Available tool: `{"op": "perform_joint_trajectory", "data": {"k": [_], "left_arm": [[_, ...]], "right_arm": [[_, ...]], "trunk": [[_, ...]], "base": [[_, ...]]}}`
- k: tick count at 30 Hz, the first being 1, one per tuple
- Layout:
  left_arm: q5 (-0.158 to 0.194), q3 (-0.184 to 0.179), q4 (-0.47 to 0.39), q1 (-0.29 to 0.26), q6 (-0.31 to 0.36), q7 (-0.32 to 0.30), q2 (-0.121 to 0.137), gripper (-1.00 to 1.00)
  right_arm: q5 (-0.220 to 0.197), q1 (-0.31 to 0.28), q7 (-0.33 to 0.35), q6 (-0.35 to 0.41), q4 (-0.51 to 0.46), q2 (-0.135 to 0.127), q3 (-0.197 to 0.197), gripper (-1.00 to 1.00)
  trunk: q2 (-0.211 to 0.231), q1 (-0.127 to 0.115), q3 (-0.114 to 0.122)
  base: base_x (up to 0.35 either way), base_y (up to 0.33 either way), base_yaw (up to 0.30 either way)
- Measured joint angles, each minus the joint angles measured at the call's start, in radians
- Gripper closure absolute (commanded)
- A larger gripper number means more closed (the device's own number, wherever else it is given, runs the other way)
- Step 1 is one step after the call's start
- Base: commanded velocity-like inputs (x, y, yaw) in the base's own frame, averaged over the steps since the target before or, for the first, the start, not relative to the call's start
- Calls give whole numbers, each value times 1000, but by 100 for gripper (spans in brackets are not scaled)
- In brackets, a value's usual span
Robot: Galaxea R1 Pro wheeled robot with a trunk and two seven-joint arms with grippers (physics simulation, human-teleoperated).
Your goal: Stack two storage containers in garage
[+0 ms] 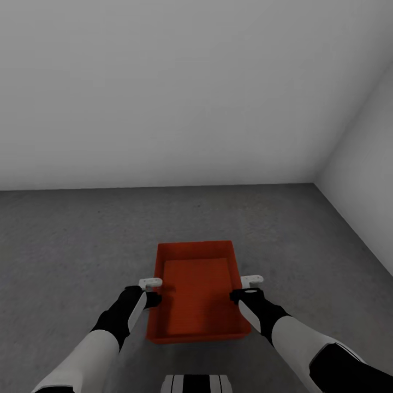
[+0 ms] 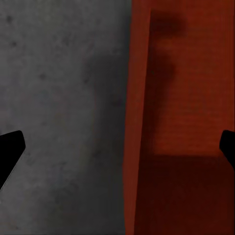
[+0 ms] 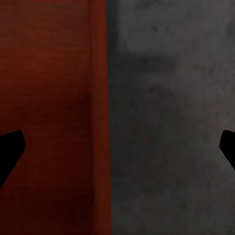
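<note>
One red-orange storage container (image 1: 196,289) lies open side up on the garage's grey speckled floor (image 1: 82,240), straight ahead of me well short of the white wall. My left gripper (image 1: 152,290) is open and straddles the container's left wall (image 2: 134,122), one finger (image 2: 10,152) outside and the other inside. On the opposite side my right gripper (image 1: 244,288) is open too, with the right wall (image 3: 98,117) running between its spread fingers (image 3: 10,152). Neither pair of fingers touches the wall it straddles.
A plain white wall (image 1: 164,93) stands ahead and a second one (image 1: 365,164) closes the corner at the right. Bare concrete stretches to the left and beyond the container. My base (image 1: 196,383) shows at the bottom edge.
</note>
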Motion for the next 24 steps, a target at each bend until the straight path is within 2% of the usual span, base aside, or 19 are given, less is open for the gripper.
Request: {"op": "perform_joint_trajectory", "data": {"k": [3,13,24], "left_arm": [[1,-1,-40,0,2,0,-2,-100],[1,-4,-60,0,2,0,-4,-100],[1,-3,-60,0,2,1,-4,-100]], "right_arm": [[0,0,0,-1,0,-1,0,-100],[0,0,-1,-2,1,-2,-1,-100],[0,0,-1,-3,1,-3,-1,-100]], "trunk": [[0,0,0],[0,0,0],[77,-42,34]], "base": [[0,0,0],[0,0,0],[0,0,0]]}}
